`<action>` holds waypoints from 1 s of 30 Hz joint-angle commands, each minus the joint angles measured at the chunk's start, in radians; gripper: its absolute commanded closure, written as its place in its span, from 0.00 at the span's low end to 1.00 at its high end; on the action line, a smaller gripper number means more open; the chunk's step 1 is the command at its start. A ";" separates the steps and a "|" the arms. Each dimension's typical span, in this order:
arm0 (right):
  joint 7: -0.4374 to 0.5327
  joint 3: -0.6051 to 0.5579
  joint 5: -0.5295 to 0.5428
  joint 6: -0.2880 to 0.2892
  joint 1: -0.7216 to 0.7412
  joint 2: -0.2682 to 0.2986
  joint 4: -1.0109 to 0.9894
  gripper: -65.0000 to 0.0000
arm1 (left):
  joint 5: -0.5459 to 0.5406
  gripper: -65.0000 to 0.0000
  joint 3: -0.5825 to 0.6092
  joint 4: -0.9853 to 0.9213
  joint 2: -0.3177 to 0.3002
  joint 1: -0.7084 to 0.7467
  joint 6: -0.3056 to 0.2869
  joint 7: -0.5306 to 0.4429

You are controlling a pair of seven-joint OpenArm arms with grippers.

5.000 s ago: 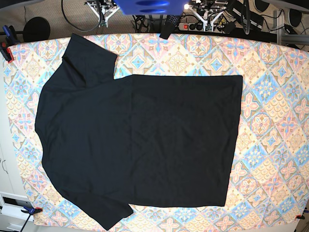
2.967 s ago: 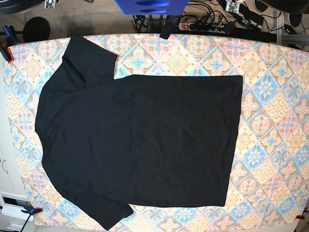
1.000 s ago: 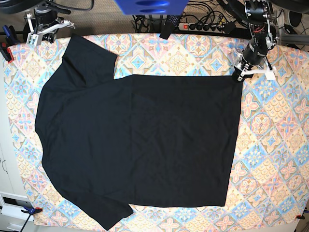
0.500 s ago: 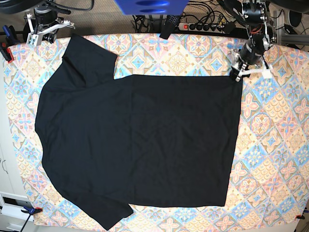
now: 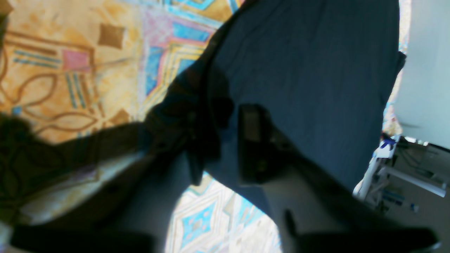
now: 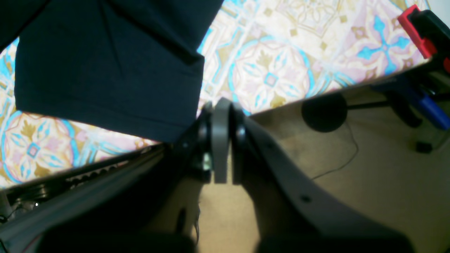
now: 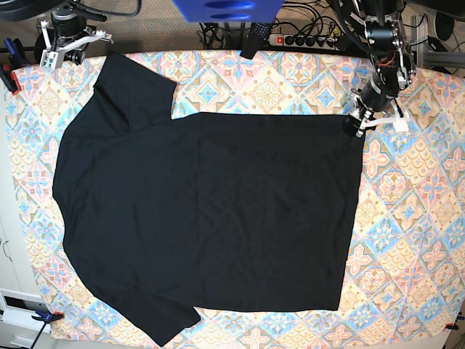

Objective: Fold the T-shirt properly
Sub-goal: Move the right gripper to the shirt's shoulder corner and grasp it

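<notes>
The black T-shirt (image 7: 211, 211) lies spread flat on the patterned tablecloth (image 7: 414, 218), collar end to the left and hem to the right. My left gripper (image 7: 360, 125) is down at the hem's far right corner. In the left wrist view its jaws (image 5: 221, 117) stand a narrow gap apart, open, with the T-shirt (image 5: 309, 77) corner lying between them. My right gripper (image 7: 69, 45) hovers off the table's far left edge, next to the far sleeve. There the right gripper (image 6: 221, 109) is shut with nothing in it, just beside the sleeve (image 6: 105, 70).
A red clamp (image 7: 9, 76) grips the table's left edge and shows again as the clamp (image 6: 416, 33) in the right wrist view. A power strip (image 7: 305, 38) and cables lie behind the table. A blue clamp (image 7: 45, 316) sits at the near left corner.
My left gripper has come up and across onto the hem corner, and its jaws have widened. The right arm has moved up and across to the table's far left edge. The T-shirt lies as before.
</notes>
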 commanded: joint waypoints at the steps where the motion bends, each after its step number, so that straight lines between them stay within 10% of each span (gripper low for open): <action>1: -0.007 0.007 -0.001 -0.003 0.002 0.007 0.019 0.94 | -0.001 0.94 0.002 0.008 -0.003 -0.003 0.000 0.020; 10: -0.078 0.009 0.009 -0.003 0.096 0.008 0.016 0.79 | -0.001 1.00 0.002 0.008 -0.005 0.009 0.000 0.024; 19: -0.348 0.144 0.325 -0.003 0.356 0.036 -0.007 0.67 | -0.001 1.00 0.004 0.008 -0.006 0.016 0.000 0.026; 30: -0.569 0.260 0.363 -0.002 0.488 0.036 -0.199 0.52 | -0.001 1.00 0.001 0.008 -0.011 0.014 0.000 0.040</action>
